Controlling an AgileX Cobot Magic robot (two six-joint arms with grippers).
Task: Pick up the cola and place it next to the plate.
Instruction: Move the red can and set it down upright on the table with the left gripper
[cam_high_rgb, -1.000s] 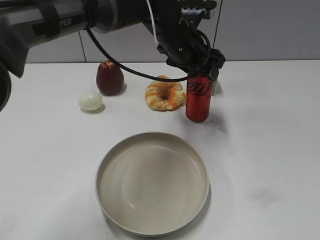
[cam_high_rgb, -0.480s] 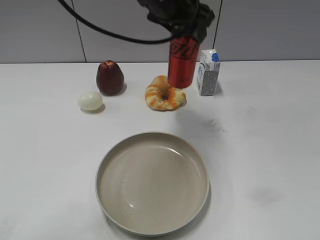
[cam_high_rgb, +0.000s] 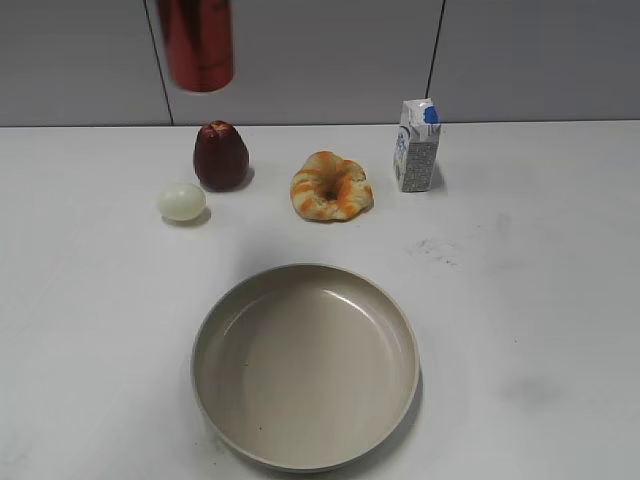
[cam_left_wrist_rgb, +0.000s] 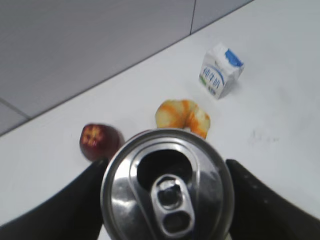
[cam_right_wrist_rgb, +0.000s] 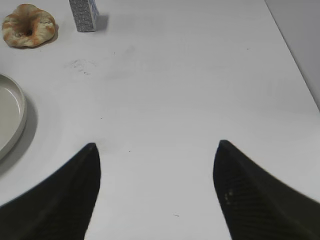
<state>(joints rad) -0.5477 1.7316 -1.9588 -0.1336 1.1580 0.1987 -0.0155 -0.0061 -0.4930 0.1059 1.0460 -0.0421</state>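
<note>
The can (cam_high_rgb: 196, 45) hangs high in the air at the top left of the exterior view, well up and to the left of the plate (cam_high_rgb: 305, 450), its top cut off by the frame edge. No arm shows there, only the red body floating above the table (cam_high_rgb: 540, 300).

Left to right from the plate: behind it and to the left sits a pale egg (cam_high_rgb: 181, 201), and just behind that a dark red apple (cam_high_rgb: 220, 156), directly under the can. Behind the plate, near its centre line, lies an orange-and-cream bagel (cam_high_rgb: 331, 186). A small white-and-blue carton (cam_high_rgb: 416, 146) stands upright behind the plate to the right, just beside the bagel.

Over to the left wrist view: the left gripper (cam_left_wrist_rgb: 167, 192) is clamped on the can (cam_left_wrist_rgb: 167, 185), black fingers (cam_left_wrist_rgb: 255, 205) pressed against both sides, silver lid and pull tab facing the camera, the mouth open. Below it you catch the apple (cam_left_wrist_rgb: 100, 141), the bagel (cam_left_wrist_rgb: 184, 116) and the carton (cam_left_wrist_rgb: 221, 71).

Right wrist view: the right gripper (cam_right_wrist_rgb: 156, 165) hangs over bare table to the right of the plate (cam_right_wrist_rgb: 11, 120), its two black fingers (cam_right_wrist_rgb: 250, 197) spread wide apart, nothing between them. The bagel (cam_right_wrist_rgb: 28, 25) and carton (cam_right_wrist_rgb: 83, 15) sit beyond the plate at the top left.
</note>
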